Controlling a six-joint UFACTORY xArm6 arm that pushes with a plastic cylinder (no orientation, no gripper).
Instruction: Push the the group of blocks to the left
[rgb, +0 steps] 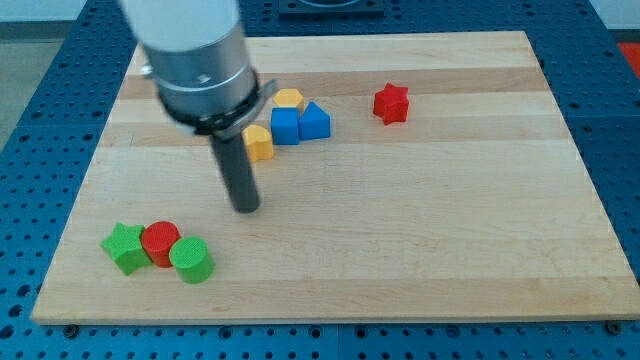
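- My tip (247, 207) sits on the bare surface (420, 230), left-below the cluster; no end effector jaws, just a rod.
- Yellow block (259, 143), blue cube (285, 126), blue block (315, 121), upper yellow block (289, 98) still mid-board; push barely begun, I judge.

- My tip (246, 207) rests on the worktop (420, 240), rod nearly upright, leaning slightly toward the view's top-left.
- The grey cylindrical arm end (195, 55) enters from the view's top.

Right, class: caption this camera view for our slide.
My tip rests on the wooden board, below the yellow-and-blue cluster and above the green-and-red trio.
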